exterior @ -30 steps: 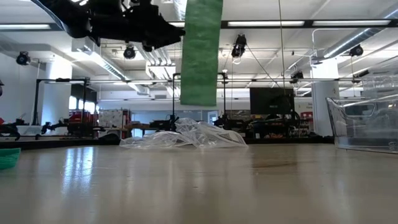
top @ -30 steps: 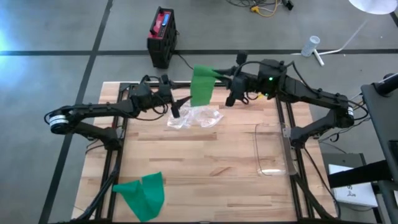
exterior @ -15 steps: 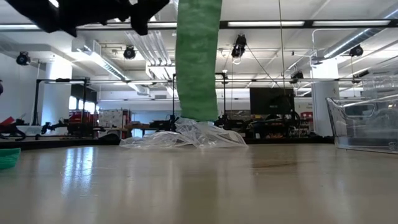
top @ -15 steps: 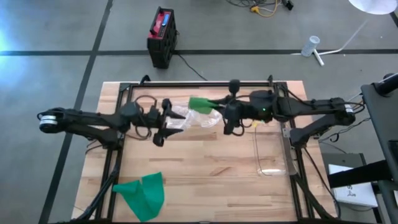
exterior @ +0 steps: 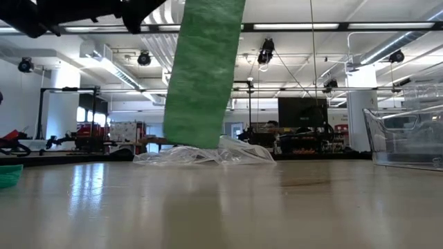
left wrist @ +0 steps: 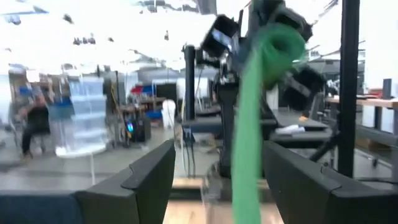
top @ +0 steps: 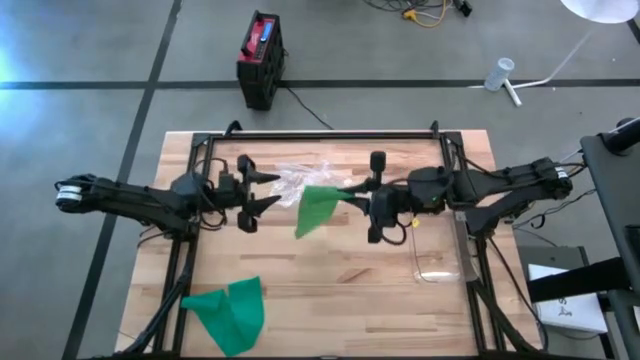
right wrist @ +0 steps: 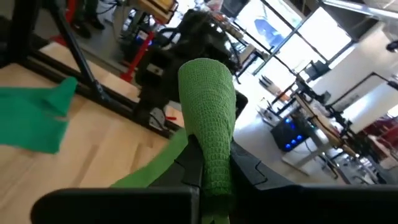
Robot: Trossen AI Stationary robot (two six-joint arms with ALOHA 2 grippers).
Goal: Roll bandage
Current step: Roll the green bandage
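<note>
A green bandage hangs over the table's middle as a long strip. My right gripper is shut on its upper end and reaches in from the table's right. My left gripper faces it from the left, raised and open. The strip hangs a little ahead of the left gripper's fingers, untouched. A second green bandage lies crumpled on the table near the front left corner. My right gripper pinches the bandage's upper end between its two fingers, where the cloth is bunched into a rounded fold that sticks out past them. The fingers come about level from the table's right. The strip hangs slack below, its lower end clear of the table.
A crumpled clear plastic bag lies behind the hanging bandage toward the far edge. A clear plastic container stands at the table's right. The black frame rails run along the table's sides.
My right gripper has carried the bandage from over the far edge toward the table's middle and a little down, rolling its wrist. The strip now hangs in front of the plastic bag. My left gripper has drawn back toward the left and turned toward the bandage.
</note>
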